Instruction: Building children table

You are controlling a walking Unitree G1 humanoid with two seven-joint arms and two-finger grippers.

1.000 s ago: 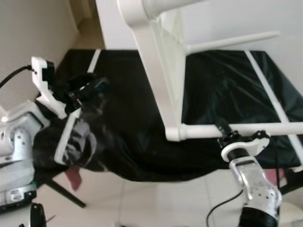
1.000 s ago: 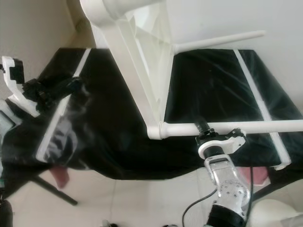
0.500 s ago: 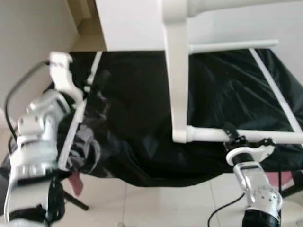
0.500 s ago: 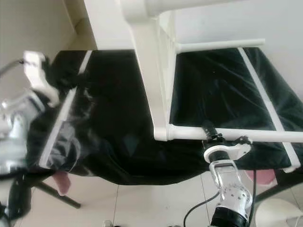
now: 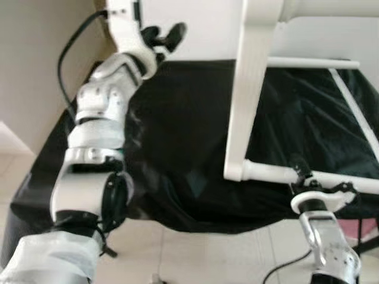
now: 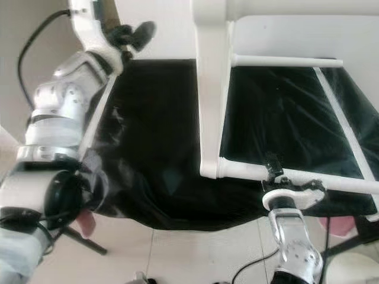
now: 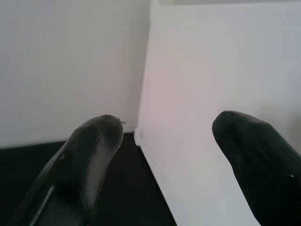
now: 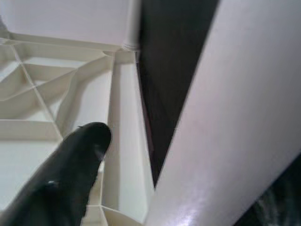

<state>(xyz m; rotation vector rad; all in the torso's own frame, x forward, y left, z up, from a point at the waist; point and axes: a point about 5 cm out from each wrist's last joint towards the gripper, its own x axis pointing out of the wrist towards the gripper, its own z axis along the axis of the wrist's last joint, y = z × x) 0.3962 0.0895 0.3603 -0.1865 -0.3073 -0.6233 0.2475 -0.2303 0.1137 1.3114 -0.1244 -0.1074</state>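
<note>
Black plastic sheet (image 5: 177, 148) covers the desk where the white children table (image 6: 212, 89) stands tilted, legs fitted; my right gripper (image 6: 277, 173) is open at one leg (image 6: 331, 182) near the front edge, my left gripper (image 5: 163, 36) reaches wide open.

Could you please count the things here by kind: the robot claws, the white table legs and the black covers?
Claws: 2, the left claw and the right claw
White table legs: 3
Black cover: 1
Total: 6
</note>
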